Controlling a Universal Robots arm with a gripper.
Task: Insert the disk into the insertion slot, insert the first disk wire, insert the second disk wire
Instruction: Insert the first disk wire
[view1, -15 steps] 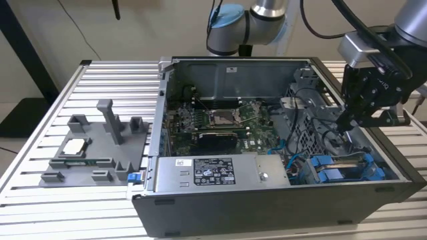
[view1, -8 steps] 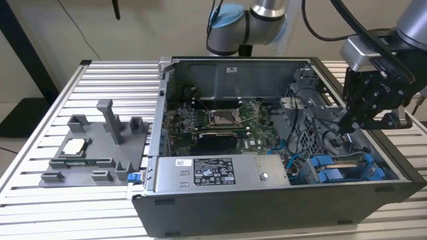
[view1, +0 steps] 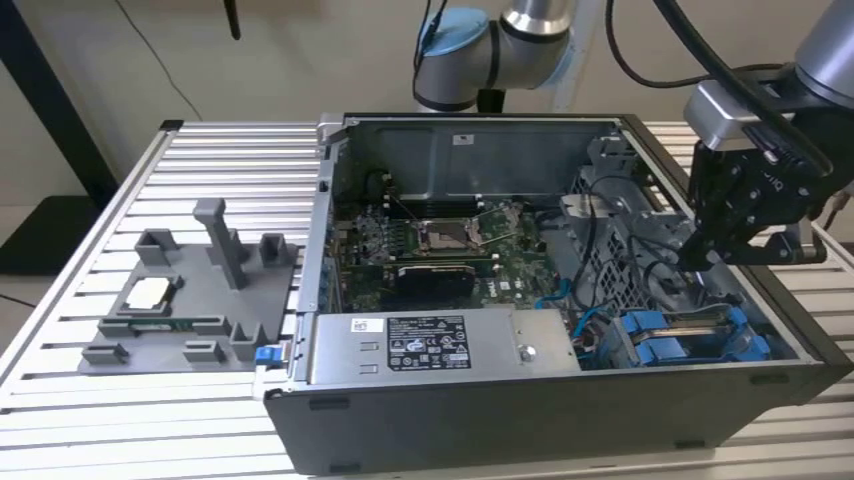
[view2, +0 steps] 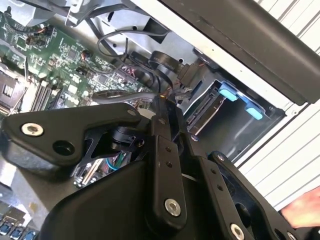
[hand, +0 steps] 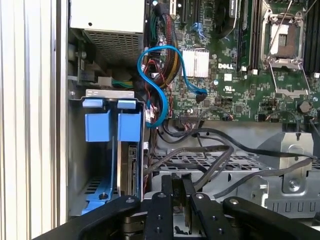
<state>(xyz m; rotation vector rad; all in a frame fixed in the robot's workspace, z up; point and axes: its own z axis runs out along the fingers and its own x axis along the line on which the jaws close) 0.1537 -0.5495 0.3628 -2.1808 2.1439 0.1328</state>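
The disk (view1: 697, 326) sits on edge in the insertion slot (view1: 641, 345), a grey bay with bright blue rails at the case's near corner on the exterior view's right. Its thin edge (hand: 133, 170) also appears beside the blue tabs (hand: 111, 125) in the first wrist view, and it lies inside the bay (view2: 210, 112) in the second wrist view. My gripper (view1: 697, 262) hangs inside the case just above and behind the bay. Its fingers (hand: 167, 200) are close together, and a black disk wire (view2: 125, 95) runs into the fingertips (view2: 165, 107).
A grey power-supply box (view1: 427, 343) with a black sticker lies along the case front. The motherboard (view1: 441, 240) fills the case floor. A blue cable (hand: 160, 85) loops near a perforated metal cage (hand: 200, 162) crossed by black wires. A grey fixture plate (view1: 187, 290) stands outside, on the exterior view's left.
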